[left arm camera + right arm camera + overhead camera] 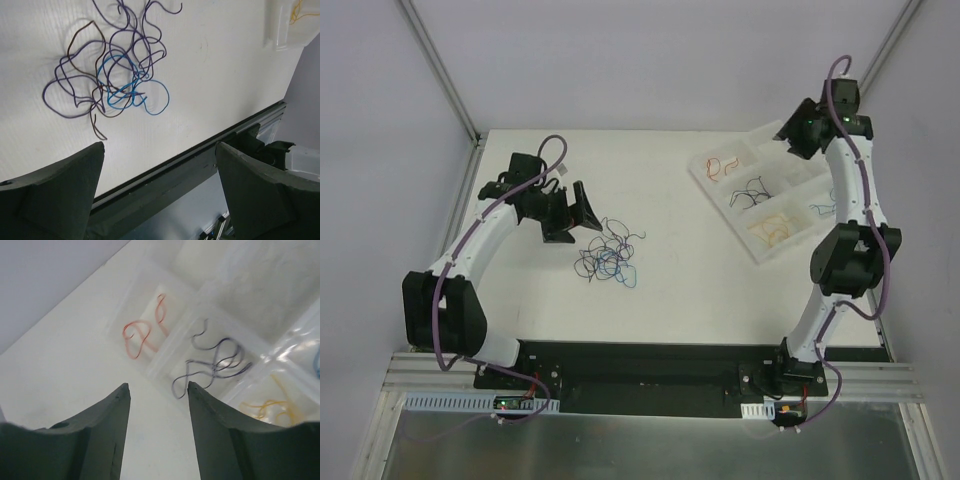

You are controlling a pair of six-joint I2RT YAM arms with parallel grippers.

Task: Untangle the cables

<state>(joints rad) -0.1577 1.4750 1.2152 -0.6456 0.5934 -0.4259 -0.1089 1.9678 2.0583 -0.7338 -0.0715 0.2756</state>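
Mid-counter, slightly left of centre: knot of thin purple, blue and brown cables [608, 255] [112, 75], lying flat on the matte white counter [670, 300]. My left fingers [575, 212] [160, 149] hang just beside it on the left-edge side, spread wide and holding nothing. My read: lined up to pick one strand. The blue loop sticks out on the near side of the knot, and the brown strand ends in a free hook on my side. Either looks like the easiest pull. The wire is thin and springy and holds its curls, so I'd expect it to drag its neighbours along.

Toward the far right corner: clear plastic compartment tray [700, 172] [185, 322], set at an angle to the right edge. Separate cells hold a red looped cable [723, 165] [145, 332], a dark purple wavy cable [752, 192] [215, 362], a yellow-orange coiled cable [772, 228] [270, 407] and a small blue cable [823, 208]. One colour per cell, so presumably it's the drop-off for freed cables. My right fingers [790, 135] [159, 387] hover over the red and purple cells, parted and empty. The tray walls are glossy and translucent.
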